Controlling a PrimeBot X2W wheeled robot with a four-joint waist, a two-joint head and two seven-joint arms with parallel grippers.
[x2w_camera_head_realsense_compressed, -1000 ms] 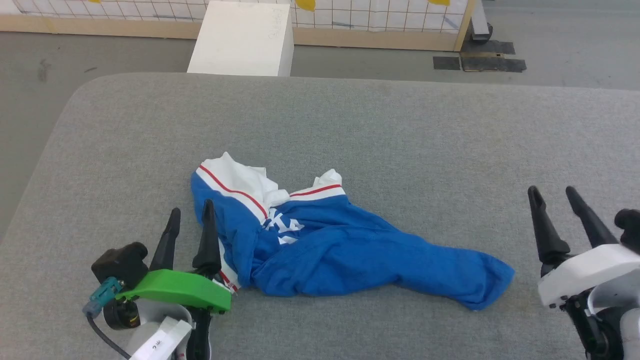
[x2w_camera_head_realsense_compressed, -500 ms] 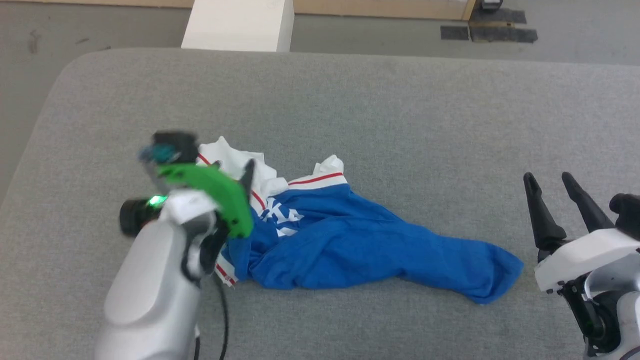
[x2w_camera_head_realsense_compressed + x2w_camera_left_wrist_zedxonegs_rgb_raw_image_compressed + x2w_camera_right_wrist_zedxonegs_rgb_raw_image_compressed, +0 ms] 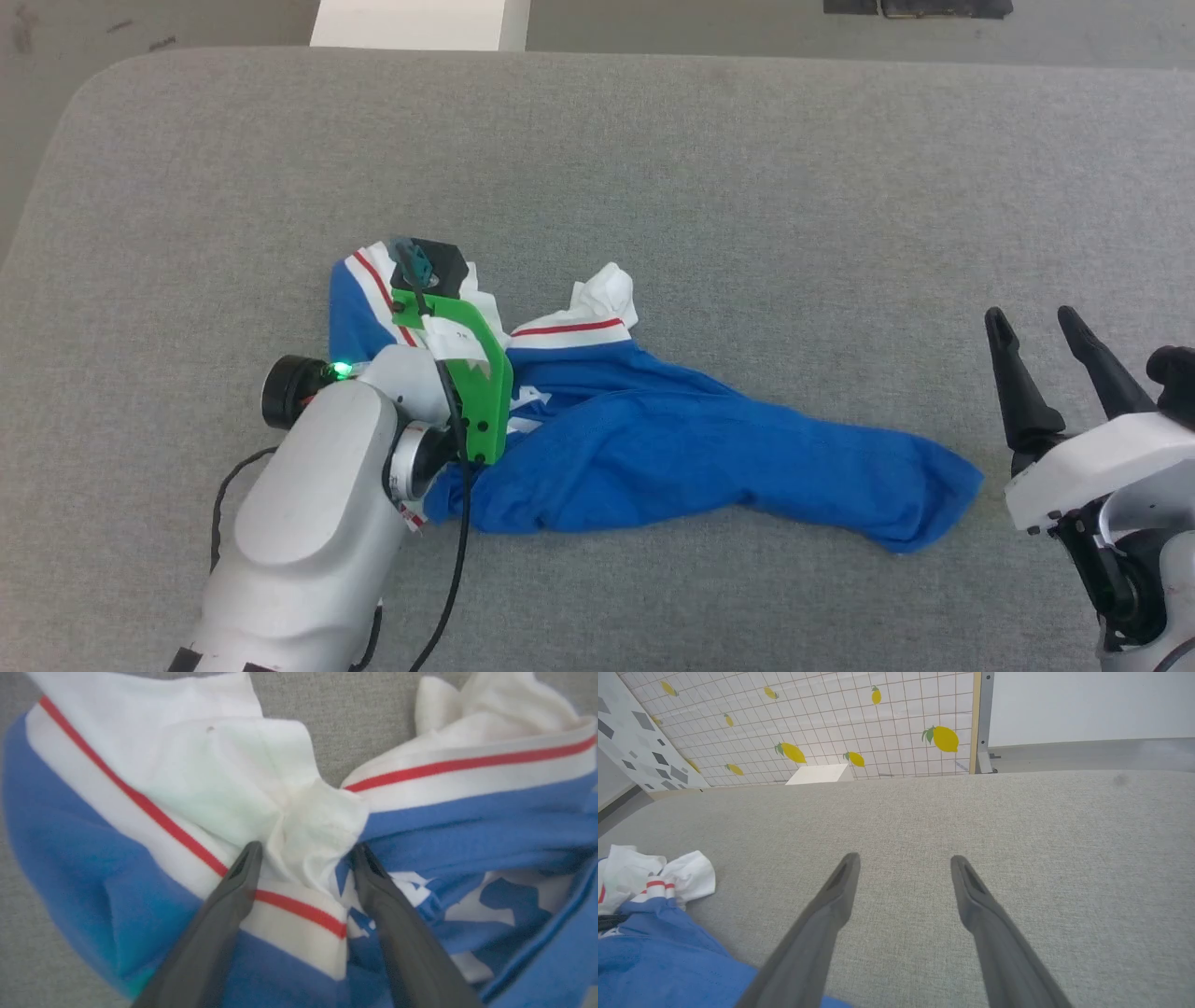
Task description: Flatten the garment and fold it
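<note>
Straddling the shirt's (image 3: 653, 448) bunched white left end with the left end effector (image 3: 304, 851), fingers spread, pinching nothing. Lying crumpled on the counter (image 3: 747, 168), stretching lengthwise rightward to a blue tail. Hovering near that tail with the right end effector (image 3: 1032, 317), likewise spread and empty, probably being the nearer one for that end.

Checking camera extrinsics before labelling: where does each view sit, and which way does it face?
Head view: high on the robot, looking down at the garment on the grey table; shows the left forearm and right fingers.
Left wrist view: close above the garment's white bunched cloth, looking down along the open left fingers.
Right wrist view: low over the table, looking across it to a lemon-patterned wall; shows the open right fingers.
Shared: all three show the garment.
</note>
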